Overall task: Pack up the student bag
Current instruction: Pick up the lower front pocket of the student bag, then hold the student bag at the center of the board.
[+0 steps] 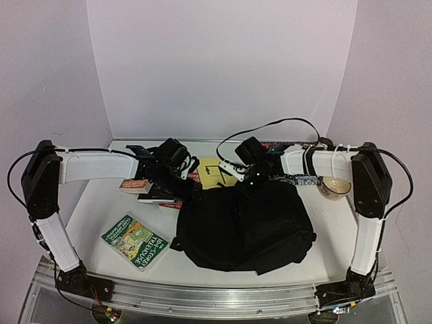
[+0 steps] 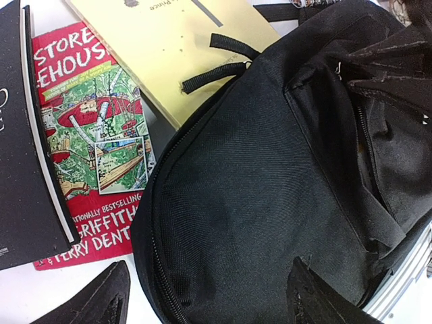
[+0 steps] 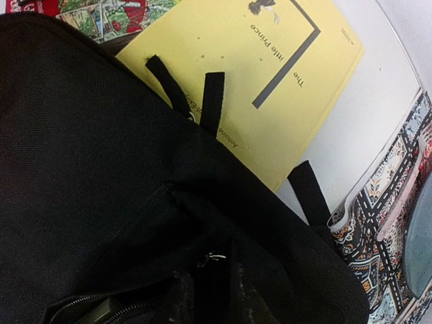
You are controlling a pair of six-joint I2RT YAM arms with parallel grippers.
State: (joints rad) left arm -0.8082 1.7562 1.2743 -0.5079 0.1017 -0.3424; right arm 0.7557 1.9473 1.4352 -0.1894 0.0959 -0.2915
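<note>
Found the student bag [image 1: 243,226] lying slumped at mid-table, top loop pointing toward the far wall. Recorded the left gripper [image 2: 209,304] poised over the bag's left flank, jaws spread wide and holding nothing. Recorded the right gripper [image 3: 206,297] low over the bag's far end, at the zip line beside the loop, fingers drawn near together against black fabric. Could not tell whether pinching fabric, zip pull or nothing. Saw no book inside the bag, and could not confirm the zip mouth as open. Counted every visible item outside the bag. Logged a yellow book [image 3: 270,74] touching the far edge, partly under the loop. Logged a red book [image 2: 88,142] and a black book [image 2: 27,148] just beside the far-left edge. Logged a green book [image 1: 135,241] apart on the left. Logged a patterned pouch [image 3: 385,223] and a bowl [image 1: 335,187] off the far-right corner. Judged progress as minimal: at the bag-opening stage at most. Judged opening the bag, loading every item and closing the zip as not yet done.
</note>
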